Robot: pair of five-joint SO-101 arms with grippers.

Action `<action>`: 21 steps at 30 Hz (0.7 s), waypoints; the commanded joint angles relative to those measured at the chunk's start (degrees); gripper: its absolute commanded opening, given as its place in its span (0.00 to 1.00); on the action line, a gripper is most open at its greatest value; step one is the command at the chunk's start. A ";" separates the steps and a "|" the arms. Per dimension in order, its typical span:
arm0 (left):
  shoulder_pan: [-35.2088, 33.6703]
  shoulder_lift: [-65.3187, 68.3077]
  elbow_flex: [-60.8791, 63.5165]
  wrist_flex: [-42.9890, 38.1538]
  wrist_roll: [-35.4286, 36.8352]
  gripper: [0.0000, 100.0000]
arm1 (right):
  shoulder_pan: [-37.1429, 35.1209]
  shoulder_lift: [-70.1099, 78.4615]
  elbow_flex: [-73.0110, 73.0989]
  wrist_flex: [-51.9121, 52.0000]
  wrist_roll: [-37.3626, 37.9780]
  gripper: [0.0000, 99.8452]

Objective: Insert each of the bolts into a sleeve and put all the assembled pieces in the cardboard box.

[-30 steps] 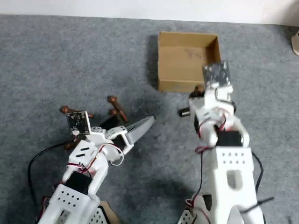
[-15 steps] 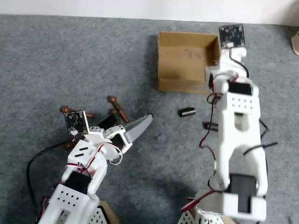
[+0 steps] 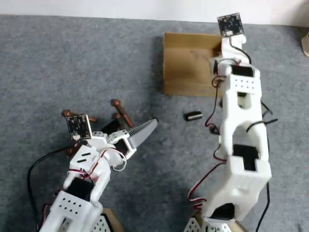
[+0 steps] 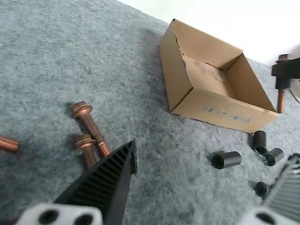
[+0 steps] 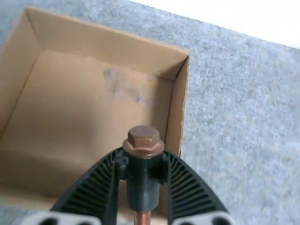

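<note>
The right pincer (image 5: 143,161) is pinching a short black cylindrical sleeve (image 5: 142,187) with a copper-coloured hex-head bolt (image 5: 143,140) seated in it. The head stands upright above the ribbed black fingers and the threaded end pokes out below. This assembled piece hangs over the shallow, open-topped brown cardboard box (image 5: 108,44), close to one side wall and near a corner. The box walls are thin with raw-cut edges, and its floor is plain card with a faint smudge.

The left pincer (image 4: 211,152) is spread wide, with nothing between its ridged, tapering fingers, low over the grey, felt-textured table (image 4: 56,56). Two loose copper flanged bolts (image 4: 89,122) lie together just beside one finger, and a third (image 4: 7,143) lies farther off at the edge. Four loose matte black sleeves (image 4: 226,159) lie scattered near the other finger, in front of the box's near wall. A broad stretch of grey table separates the bolts from the sleeves and the box.
</note>
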 commanded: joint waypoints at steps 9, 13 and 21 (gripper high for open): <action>-0.57 -0.22 1.45 0.26 0.00 0.44 | 1.19 15.78 -24.04 4.26 0.79 0.00; -0.57 -0.22 1.45 0.26 0.00 0.44 | 2.33 22.90 -31.87 7.96 0.35 0.00; -0.57 -0.22 1.45 0.26 0.00 0.44 | 4.35 31.08 -47.69 17.71 -4.48 0.01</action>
